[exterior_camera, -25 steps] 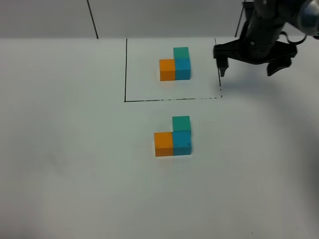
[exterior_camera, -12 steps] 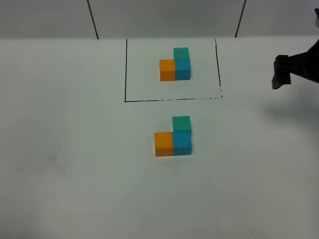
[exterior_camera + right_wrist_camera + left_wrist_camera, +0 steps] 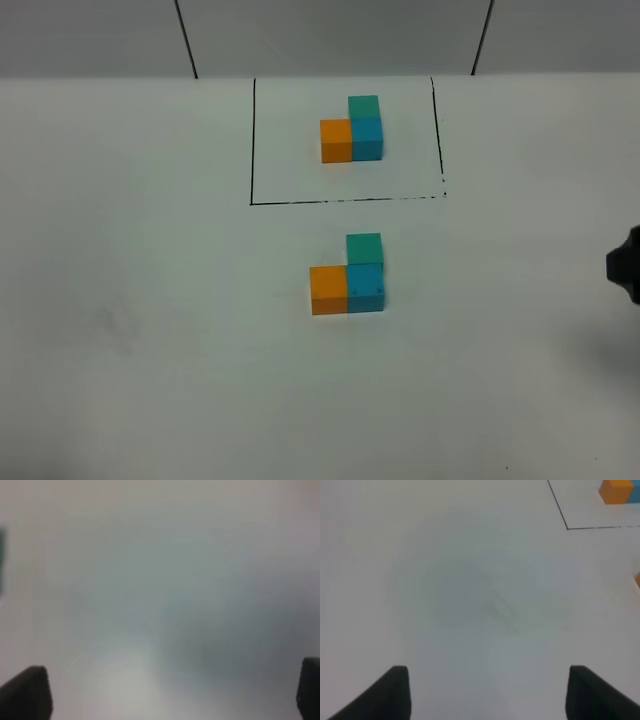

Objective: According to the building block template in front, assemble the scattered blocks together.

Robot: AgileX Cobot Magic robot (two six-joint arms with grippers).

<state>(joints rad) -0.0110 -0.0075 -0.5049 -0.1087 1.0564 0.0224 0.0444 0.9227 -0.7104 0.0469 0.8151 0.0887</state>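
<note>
The building block template sits inside a thin black rectangle point(image 3: 252, 140) at the back: orange cube point(image 3: 336, 140), blue cube point(image 3: 367, 142), green cube point(image 3: 363, 105) behind the blue. The scattered blocks stand joined in front of the frame: orange point(image 3: 328, 290) beside blue point(image 3: 365, 288), teal-green point(image 3: 364, 247) behind the blue. My left gripper point(image 3: 490, 695) is open and empty over bare table, out of the high view. My right gripper point(image 3: 167, 692) is open and empty in a blurred wrist view. Only a dark part of it point(image 3: 624, 272) shows at the high view's right edge.
The white table point(image 3: 150, 330) fills the view, with a grey wall behind. The left wrist view shows the frame's corner line point(image 3: 567, 527), the template's orange cube point(image 3: 616, 491) and a sliver of the unframed orange cube point(image 3: 638, 580).
My right arm has pulled away from beside the template frame, moving right and toward the front until it is almost out of the high view. The blocks have not moved.
</note>
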